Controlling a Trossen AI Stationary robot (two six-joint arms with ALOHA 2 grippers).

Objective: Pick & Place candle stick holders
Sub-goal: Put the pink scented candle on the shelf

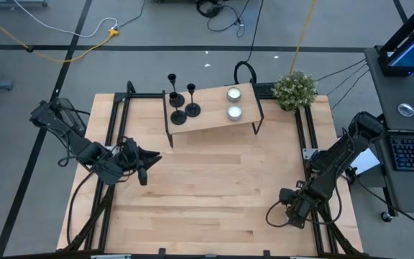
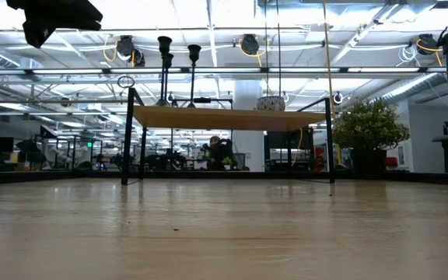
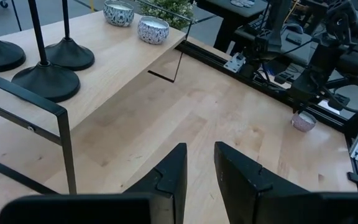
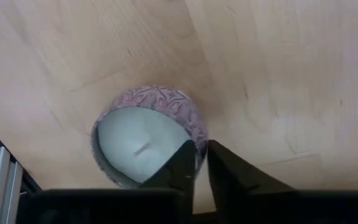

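Black candle stick holders (image 1: 178,101) stand on the raised shelf (image 1: 214,115); right hand (image 4: 197,163) pinches a patterned candle tin's (image 4: 160,106) rim, left hand (image 3: 197,171) slightly parted, empty.

Your right gripper (image 4: 196,163) points straight down, its fingers pinched nearly together. Your left gripper (image 3: 199,171) hangs level, well apart from it, fingers parted by a narrow gap.

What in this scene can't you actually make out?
- High view: the candle tin in the right gripper is hidden under that arm.
- Low view: the shelf edge hides the bases of the candle stick holders.
- Left wrist view: the picture's edge cuts off their cups.
- Right wrist view: cannot tell whether the tin is lifted.
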